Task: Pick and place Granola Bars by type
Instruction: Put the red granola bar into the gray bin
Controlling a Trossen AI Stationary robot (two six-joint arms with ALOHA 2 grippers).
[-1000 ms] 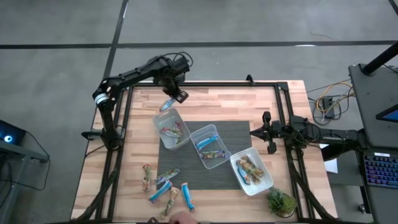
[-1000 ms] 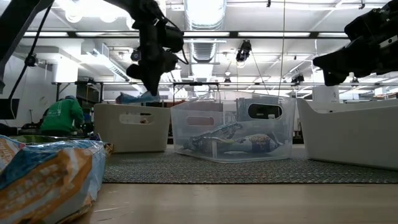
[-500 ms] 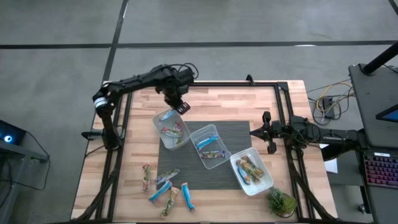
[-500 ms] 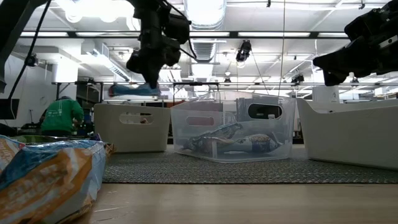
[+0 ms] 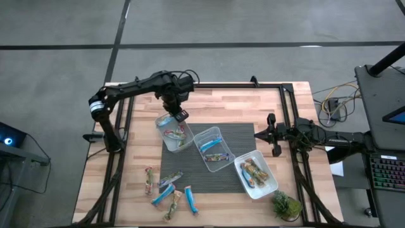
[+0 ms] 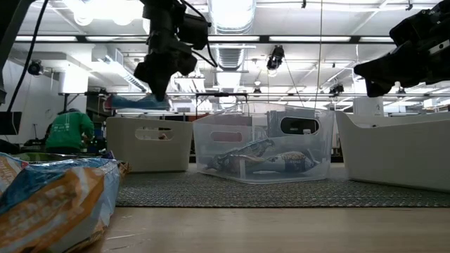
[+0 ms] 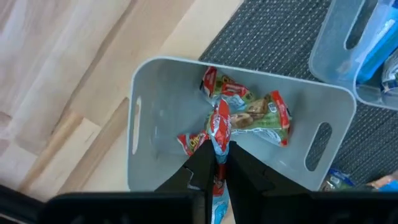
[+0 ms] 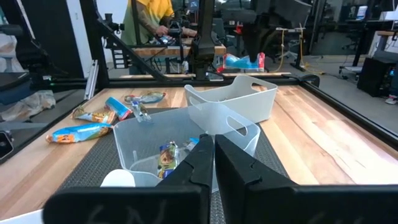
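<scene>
Left claw (image 5: 175, 116) clamped on blue-wrapped bar (image 6: 137, 102), above tub (image 5: 174, 131) holding red-green bars (image 7: 245, 115). Right claw (image 5: 271, 135) closed, empty, at counter (image 5: 234, 101) edge.

No readable text, brand, number or sign anywhere. Red-green print on the bar wrappers (image 7: 244, 116) inside the tub (image 7: 155, 124), too small to make out. Large pale lettering on the orange-blue wrapper (image 6: 53, 204) lying close on the tabletop (image 6: 281, 228), blurred beyond reading.
</scene>
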